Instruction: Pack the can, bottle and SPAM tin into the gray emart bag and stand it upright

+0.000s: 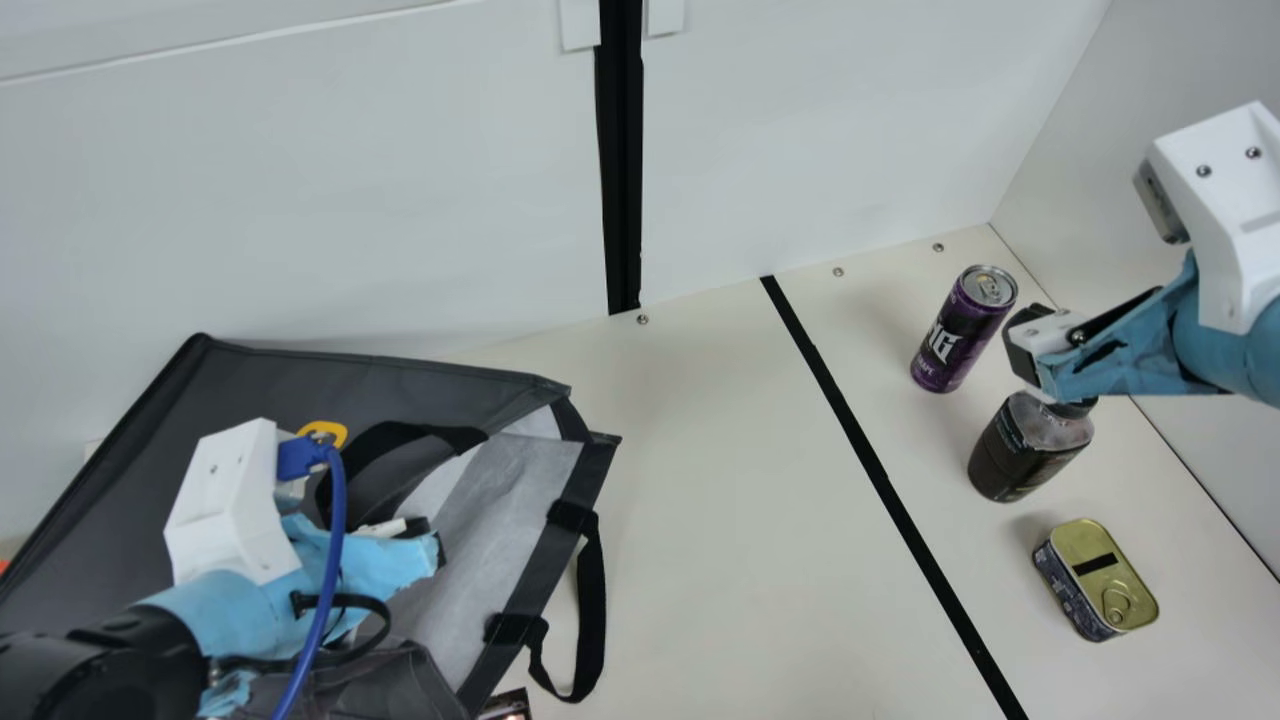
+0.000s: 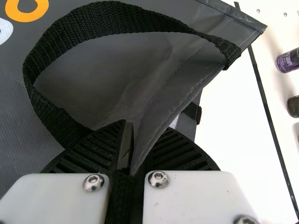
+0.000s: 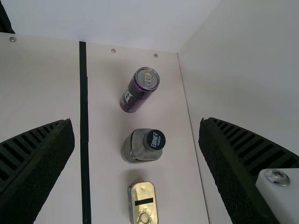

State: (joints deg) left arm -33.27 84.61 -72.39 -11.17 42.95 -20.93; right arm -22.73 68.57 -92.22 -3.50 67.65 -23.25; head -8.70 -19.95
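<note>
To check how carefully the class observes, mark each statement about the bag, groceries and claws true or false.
1. The bottle stands between the can and the tin. True.
2. The can lies on its side. False: it stands upright.
3. The left claw grips the gray bag. True.
4. The bag stands upright. False: it is lying down.
5. The right claw is open. True.
6. The tin is inside the bag. False: it is on the table.
</note>
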